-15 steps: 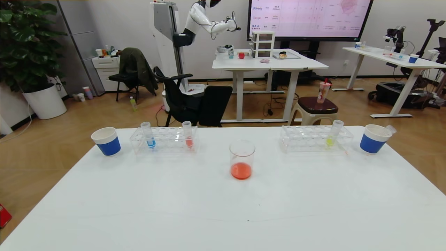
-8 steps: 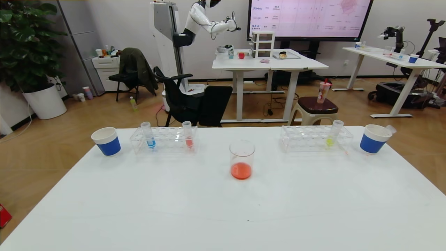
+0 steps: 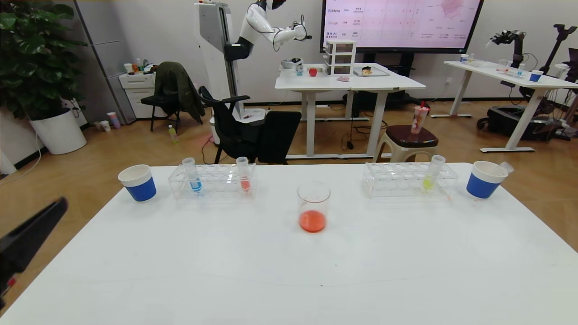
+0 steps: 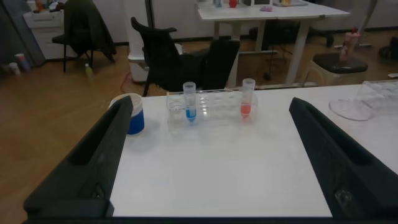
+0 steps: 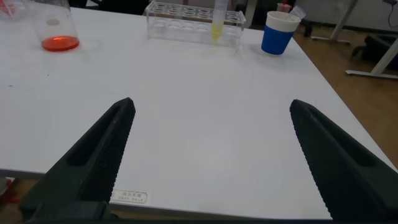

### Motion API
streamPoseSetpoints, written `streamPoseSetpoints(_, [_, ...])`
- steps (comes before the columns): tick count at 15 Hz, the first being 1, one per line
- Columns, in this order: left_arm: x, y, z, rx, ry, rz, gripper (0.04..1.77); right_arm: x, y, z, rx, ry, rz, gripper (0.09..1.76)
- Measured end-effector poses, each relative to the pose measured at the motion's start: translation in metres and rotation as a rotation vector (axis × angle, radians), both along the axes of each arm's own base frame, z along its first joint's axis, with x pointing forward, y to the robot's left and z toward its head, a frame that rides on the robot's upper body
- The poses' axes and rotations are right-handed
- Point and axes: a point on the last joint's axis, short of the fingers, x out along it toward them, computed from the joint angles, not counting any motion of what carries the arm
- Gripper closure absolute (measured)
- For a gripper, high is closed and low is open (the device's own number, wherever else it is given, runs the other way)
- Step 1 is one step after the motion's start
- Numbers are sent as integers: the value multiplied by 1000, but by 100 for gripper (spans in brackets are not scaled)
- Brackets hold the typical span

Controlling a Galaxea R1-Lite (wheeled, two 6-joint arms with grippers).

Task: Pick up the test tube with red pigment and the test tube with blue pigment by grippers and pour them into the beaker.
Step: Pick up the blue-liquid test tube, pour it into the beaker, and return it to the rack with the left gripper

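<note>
The test tube with blue pigment (image 3: pixel 194 176) stands in the left clear rack (image 3: pixel 216 178), and also shows in the left wrist view (image 4: pixel 189 102). A tube of paler salmon-red liquid (image 3: pixel 244 175) stands in the same rack. No tube with vivid red liquid shows. The beaker (image 3: pixel 313 203) stands mid-table with red liquid at its bottom. My left gripper (image 4: pixel 211 106) is open and empty, high off the table's left front, facing the left rack; one finger (image 3: pixel 31 234) shows in the head view. My right gripper (image 5: pixel 212 104) is open and empty at the table's near edge, out of the head view.
A blue-sleeved paper cup (image 3: pixel 139 183) stands left of the left rack. The right rack (image 3: pixel 402 178) holds a yellow-green tube (image 3: pixel 431 176). Another blue-sleeved cup (image 3: pixel 483 180) at the far right holds a leaning, seemingly empty tube (image 3: pixel 505 167). The white table (image 3: pixel 289 271) spreads in front.
A finger of my left gripper has come into the head view at the lower left. Nothing on the table has moved.
</note>
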Motion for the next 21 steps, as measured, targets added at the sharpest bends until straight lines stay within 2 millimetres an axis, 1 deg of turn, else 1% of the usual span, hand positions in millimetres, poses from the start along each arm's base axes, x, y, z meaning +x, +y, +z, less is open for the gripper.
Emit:
streamPoseSetpoints(1, [26,0,3,0,2,4,6,0,0,0,0,0,0,11])
streamPoseSetpoints(2, [50,0,2,0,10,8,6,0,0,0,0,0,0,11])
streamPoseSetpoints(4, [98,2,-7,0,32,18,6,0,0,0,0,0,0,11])
streamPoseSetpoints(7, [164,6,-36,-4,38,38,6,0,0,0,0,0,0,11])
streamPoseSetpoints(10, [219,10,-78,-10,15,73,6,0,0,0,0,0,0,11])
streamPoseSetpoints(12, [246,12,-108,-16,30,90,6,0,0,0,0,0,0,11])
streamPoseSetpoints(15, [271,10,-140,-14,69,88,6,0,0,0,0,0,0,11])
streamPoseSetpoints(17, [283,9,-149,-15,70,88,6,0,0,0,0,0,0,11])
streamPoseSetpoints(21, [310,8,-154,-13,27,91,6,0,0,0,0,0,0,11])
